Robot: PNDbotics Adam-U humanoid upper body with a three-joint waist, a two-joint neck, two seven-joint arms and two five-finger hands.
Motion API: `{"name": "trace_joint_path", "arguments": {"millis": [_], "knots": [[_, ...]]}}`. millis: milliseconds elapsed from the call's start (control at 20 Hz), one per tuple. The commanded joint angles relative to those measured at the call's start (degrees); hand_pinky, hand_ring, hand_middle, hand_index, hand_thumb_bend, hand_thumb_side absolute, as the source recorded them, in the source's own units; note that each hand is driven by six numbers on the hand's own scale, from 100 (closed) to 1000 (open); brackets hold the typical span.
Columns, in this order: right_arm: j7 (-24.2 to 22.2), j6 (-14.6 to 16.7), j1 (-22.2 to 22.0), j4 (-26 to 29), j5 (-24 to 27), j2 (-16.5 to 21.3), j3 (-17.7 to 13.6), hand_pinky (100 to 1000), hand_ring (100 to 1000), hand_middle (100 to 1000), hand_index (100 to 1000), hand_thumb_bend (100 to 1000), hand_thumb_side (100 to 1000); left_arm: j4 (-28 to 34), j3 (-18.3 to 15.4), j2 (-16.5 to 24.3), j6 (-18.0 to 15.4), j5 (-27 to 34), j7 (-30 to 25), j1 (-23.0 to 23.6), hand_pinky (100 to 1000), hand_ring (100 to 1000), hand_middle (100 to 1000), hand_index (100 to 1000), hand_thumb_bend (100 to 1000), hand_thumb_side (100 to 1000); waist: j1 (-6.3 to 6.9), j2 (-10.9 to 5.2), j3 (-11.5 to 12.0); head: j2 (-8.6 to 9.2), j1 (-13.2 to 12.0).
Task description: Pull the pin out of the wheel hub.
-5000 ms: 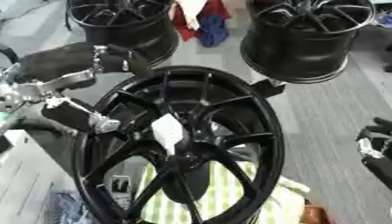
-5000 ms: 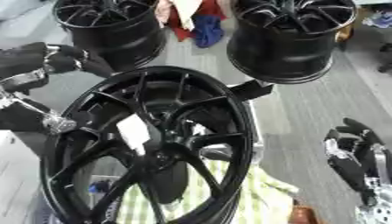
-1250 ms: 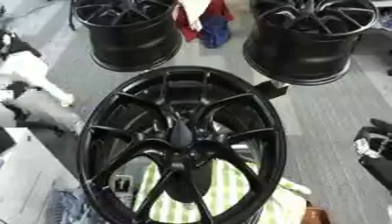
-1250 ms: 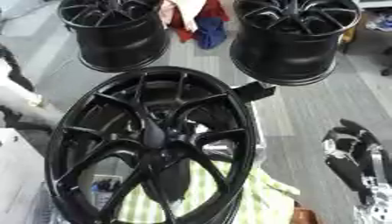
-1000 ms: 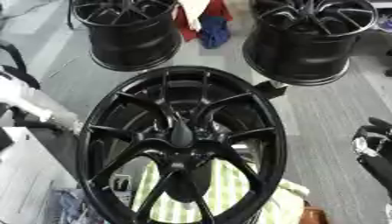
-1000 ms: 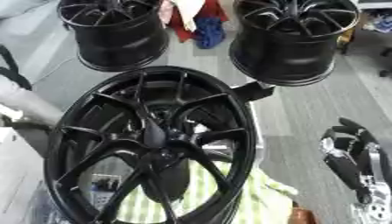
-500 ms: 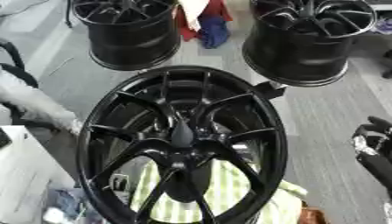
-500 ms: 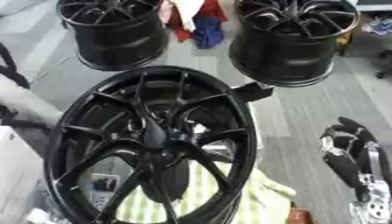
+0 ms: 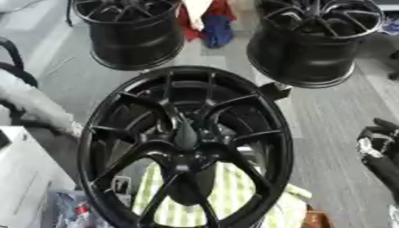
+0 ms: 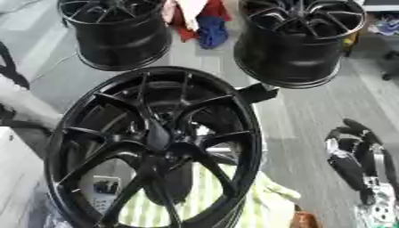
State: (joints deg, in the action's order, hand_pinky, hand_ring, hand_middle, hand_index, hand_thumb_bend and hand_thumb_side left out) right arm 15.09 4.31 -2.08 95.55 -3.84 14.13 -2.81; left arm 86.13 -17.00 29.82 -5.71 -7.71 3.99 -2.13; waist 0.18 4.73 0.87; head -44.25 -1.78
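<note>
The black multi-spoke alloy wheel hub (image 9: pixel 185 144) stands tilted at centre, its lower rim cut off; a grey cone-shaped pin is discernible at its centre. The striped green-and-white cloth (image 9: pixel 226 200) lies behind it. The right hand (image 10: pixel 358 162) rests open at right, fingers up.

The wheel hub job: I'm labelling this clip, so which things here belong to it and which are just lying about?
Job:
front wheel hub
right hand, idle at the right edge

Lying about:
two black wheels behind
red and blue cloths
striped cloth

A pin shows at the hub's centre.
</note>
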Motion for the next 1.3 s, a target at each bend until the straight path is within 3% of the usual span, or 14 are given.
{"name": "trace_joint_path", "arguments": {"millis": [50,250,550,1300], "knots": [[-0.1,0.1,0.4,1.0,0.3,0.3,-0.1,708,608,678,817,123,263,6.3,0.7,-2.8,0.7,4.5,2.8,-1.4,619,641,687,783,305,363,-0.05,-0.27,0.1,0.13,-0.1],[-0.2,0.1,0.5,1.0,0.4,0.0,-0.1,708,608,677,816,122,264,10.7,2.3,-8.2,1.3,9.8,5.0,-2.9,614,630,672,776,253,316,-0.46,-0.27,0.0,0.13,0.0],[-0.3,0.0,0.5,1.0,0.4,-0.2,0.1,708,608,677,817,119,265,12.1,3.6,-13.4,1.0,10.5,6.0,-3.9,613,627,666,772,216,289,-0.8,-0.17,0.3,0.13,0.0],[-0.6,0.2,0.6,0.9,0.6,-0.4,0.3,709,608,678,817,114,268,10.9,4.3,-16.5,1.6,9.4,4.7,-4.3,615,628,668,775,211,304,-0.78,-0.18,0.6,0.13,0.2]]}}
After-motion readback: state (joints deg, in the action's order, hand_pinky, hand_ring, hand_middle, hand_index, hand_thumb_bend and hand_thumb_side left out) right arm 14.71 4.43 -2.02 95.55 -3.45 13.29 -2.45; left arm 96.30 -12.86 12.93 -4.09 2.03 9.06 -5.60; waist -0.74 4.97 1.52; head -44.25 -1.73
